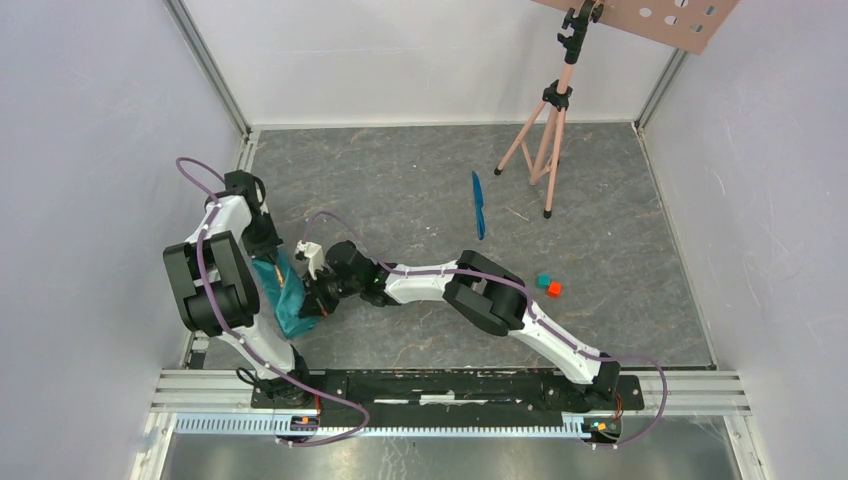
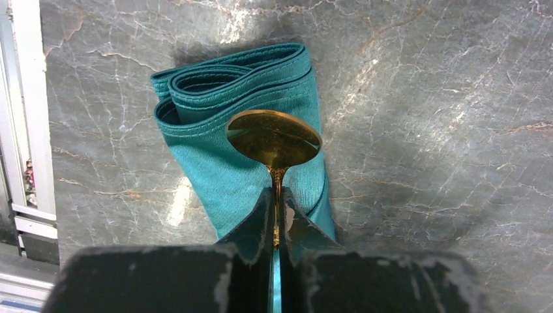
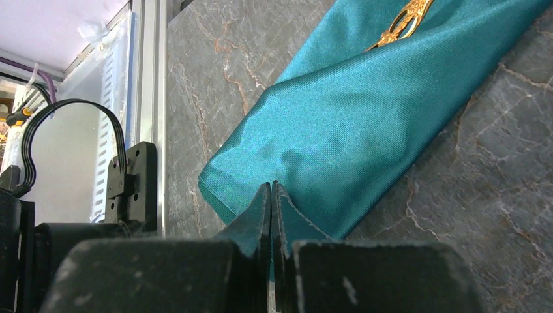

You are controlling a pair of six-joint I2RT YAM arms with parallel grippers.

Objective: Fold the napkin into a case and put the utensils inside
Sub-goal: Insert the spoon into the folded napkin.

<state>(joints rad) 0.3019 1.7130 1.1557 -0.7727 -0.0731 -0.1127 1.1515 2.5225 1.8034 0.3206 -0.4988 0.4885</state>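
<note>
The napkin (image 1: 288, 303) lies folded as a narrow teal case (image 2: 222, 163) at the table's left, its layered open end (image 2: 215, 75) facing away in the left wrist view. My left gripper (image 2: 276, 190) is shut on the neck of the gold spoon (image 2: 274, 138), holding the bowl just above the case. In the top view this gripper (image 1: 272, 262) is over the case's far end. My right gripper (image 3: 270, 184) is shut, its tips on the case's near end (image 3: 339, 130); in the top view it (image 1: 314, 303) sits beside the cloth. The spoon's handle end (image 3: 399, 25) shows there. The blue knife (image 1: 478, 204) lies apart at centre.
A teal cube (image 1: 544, 282) and a red cube (image 1: 554, 289) sit right of centre. A tripod (image 1: 545, 140) stands at the back right. A metal rail (image 2: 26, 117) runs along the table's left edge, close to the case. White walls enclose the table.
</note>
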